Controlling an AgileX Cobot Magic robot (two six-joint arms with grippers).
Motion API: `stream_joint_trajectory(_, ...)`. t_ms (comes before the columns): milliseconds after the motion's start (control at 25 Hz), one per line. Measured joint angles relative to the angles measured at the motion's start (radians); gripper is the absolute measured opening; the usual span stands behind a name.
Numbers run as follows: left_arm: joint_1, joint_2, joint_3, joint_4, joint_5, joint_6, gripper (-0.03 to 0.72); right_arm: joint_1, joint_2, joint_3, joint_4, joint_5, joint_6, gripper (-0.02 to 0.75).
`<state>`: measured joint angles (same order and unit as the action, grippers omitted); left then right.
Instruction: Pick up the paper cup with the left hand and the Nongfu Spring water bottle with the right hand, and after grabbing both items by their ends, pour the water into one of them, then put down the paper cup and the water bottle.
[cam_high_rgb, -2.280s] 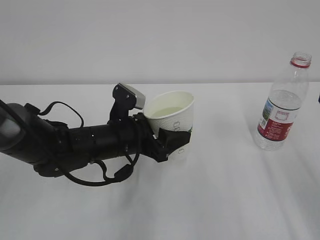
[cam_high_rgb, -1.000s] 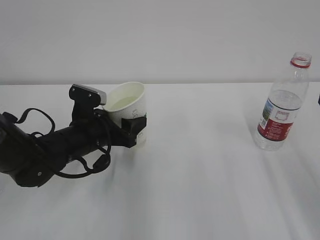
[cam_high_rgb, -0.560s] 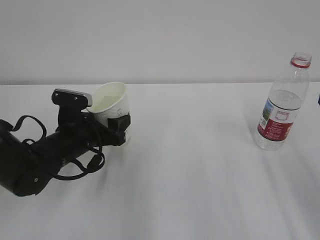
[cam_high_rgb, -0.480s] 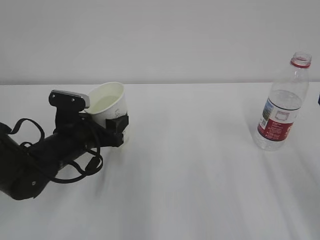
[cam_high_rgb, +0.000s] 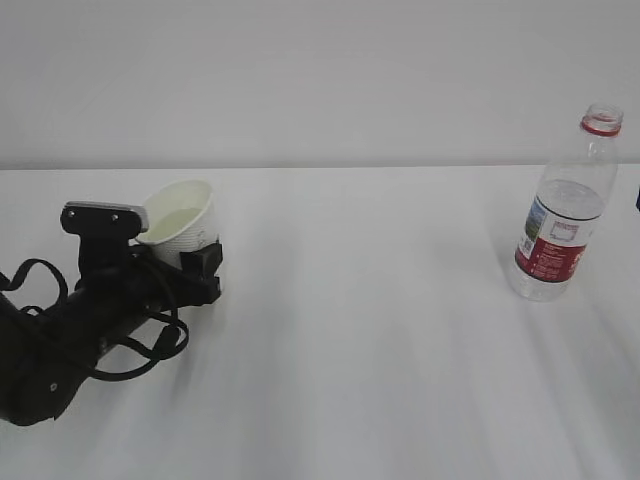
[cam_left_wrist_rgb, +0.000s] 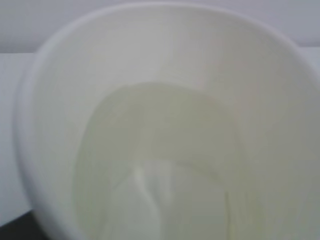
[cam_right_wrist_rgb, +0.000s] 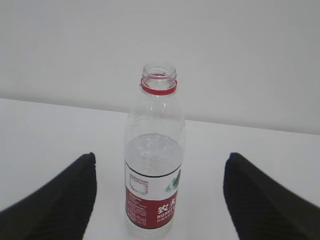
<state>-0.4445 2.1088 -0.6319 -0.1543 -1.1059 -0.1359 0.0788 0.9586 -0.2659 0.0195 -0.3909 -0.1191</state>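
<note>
1. The paper cup (cam_high_rgb: 183, 222) is at the left side of the table (cam_high_rgb: 400, 380). The left hand (cam_high_rgb: 200, 268) has its jaws closed around the lower part of the cup, and the cup leans a little.
2. There is water (cam_left_wrist_rgb: 160, 165) in the cup. It looks pale yellow against the white inside.
3. The cup is thin paper, so it is probably light and soft. A hard squeeze could crush it and spill the water. Holding it low and gently seems best.
4. The Nongfu Spring water bottle (cam_high_rgb: 565, 210) stands upright at the right side of the table, well apart from the cup. It has no cap.
5. The right hand (cam_right_wrist_rgb: 160, 200) has its jaws wide apart, facing the bottle from a distance, not touching it.
6. The bottle is smooth plastic and may be slippery. It looks partly full, so it is likely heavier near the bottom.
</note>
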Motion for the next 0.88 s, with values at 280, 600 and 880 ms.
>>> stream_joint_trajectory(280,0.0,0.0,0.009,-0.121,-0.002,0.015,0.496,0.0,0.0,0.0,0.0,0.023,-0.001,0.593)
stream_joint_trajectory(600,0.0,0.0,0.009,-0.133,-0.002,0.018,0.495,0.0,0.0,0.0,0.0,0.025,-0.001,0.593)
stream_joint_trajectory(880,0.0,0.0,0.011,-0.133,-0.002,0.018,0.473,0.0,0.0,0.0,0.0,0.026,-0.001,0.593)
